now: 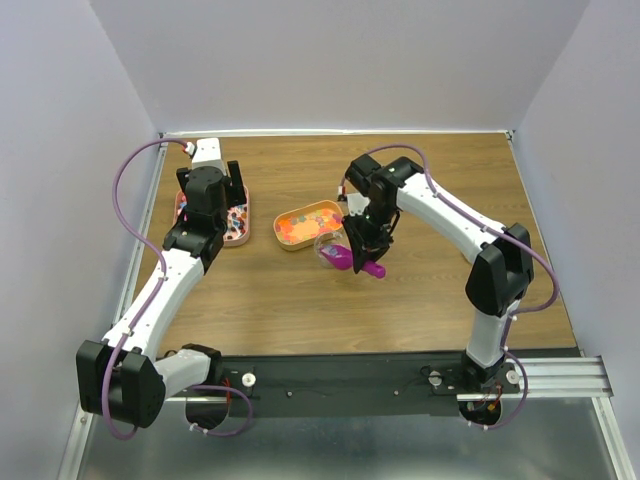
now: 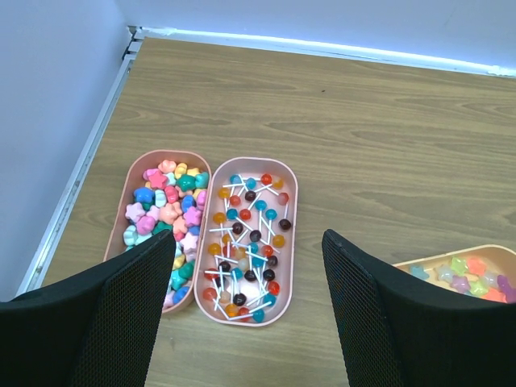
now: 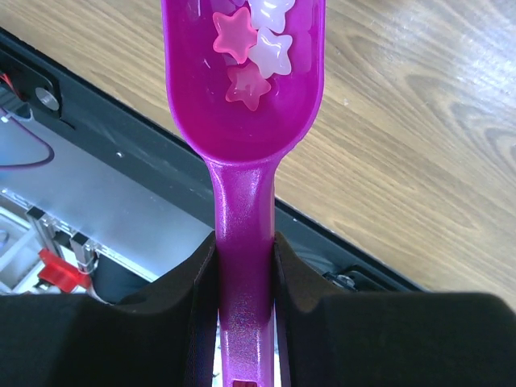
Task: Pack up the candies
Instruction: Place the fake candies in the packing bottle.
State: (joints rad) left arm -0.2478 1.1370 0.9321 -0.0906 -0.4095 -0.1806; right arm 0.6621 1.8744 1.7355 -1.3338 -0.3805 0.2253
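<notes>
My right gripper (image 3: pixel 244 242) is shut on the handle of the magenta scoop (image 3: pixel 242 121). It holds the scoop above the wood table, beside the middle tray (image 1: pixel 305 222). A few star-shaped candies (image 3: pixel 250 52), pink and white, lie in the scoop's bowl. In the top view the scoop (image 1: pixel 345 258) sticks out below the right gripper (image 1: pixel 362 242). My left gripper (image 2: pixel 250 322) is open and empty above two peach trays: one with multicoloured candies (image 2: pixel 165 214), one with small lollipops (image 2: pixel 246 238). In the top view it (image 1: pixel 210 200) hovers over them.
A third peach tray (image 2: pixel 463 270) with pastel candies lies to the right of the left gripper. Something clear (image 1: pixel 328 245) sits by the scoop; I cannot tell what it is. The table's black front rail (image 1: pixel 330 380) and the back wall bound the space.
</notes>
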